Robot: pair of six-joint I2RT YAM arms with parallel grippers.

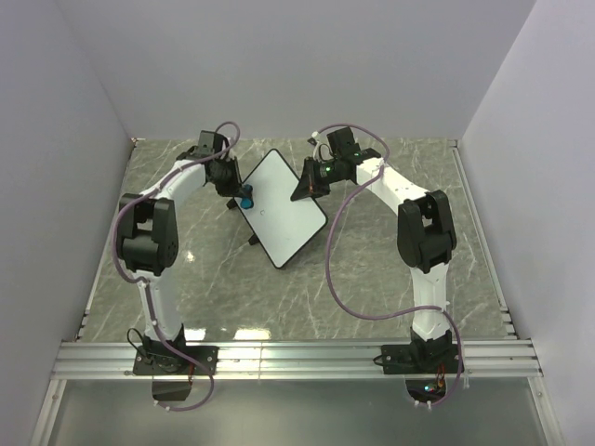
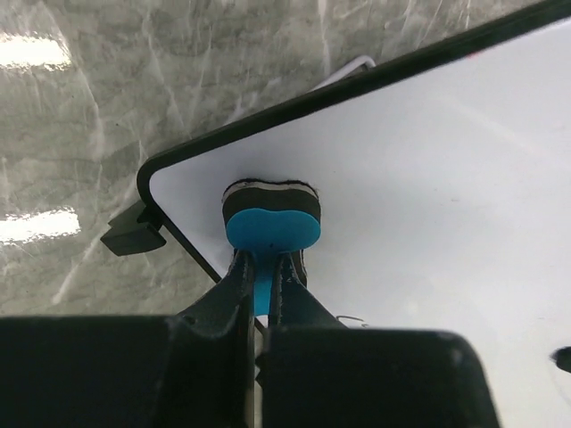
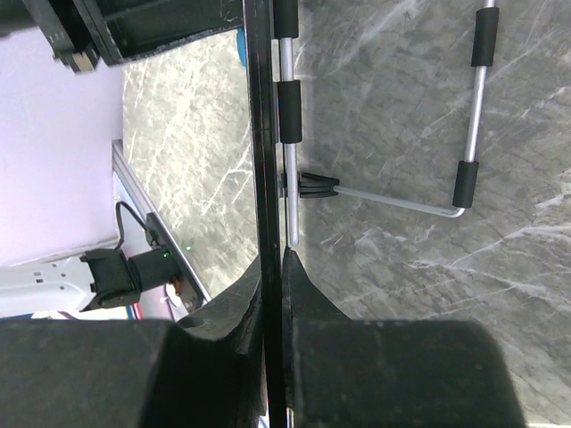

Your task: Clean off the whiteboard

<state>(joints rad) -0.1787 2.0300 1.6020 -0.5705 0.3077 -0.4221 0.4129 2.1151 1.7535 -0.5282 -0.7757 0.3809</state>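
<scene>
Clamping a small blue felt-backed eraser (image 2: 270,223), the left gripper (image 2: 265,267) holds it against the white rectangular black-edged whiteboard (image 1: 282,209) near its 9 o'clock corner. The board sits mid grey marble desk (image 1: 390,297), with the right gripper (image 3: 275,259) pinched tight on its 2 o'clock edge.

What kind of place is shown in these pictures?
Probably a robotics lab test cell: a left arm and a right arm are bolted to a metal rail, plain pale walls enclose the marble-patterned table, and both arms work on a small whiteboard.
</scene>
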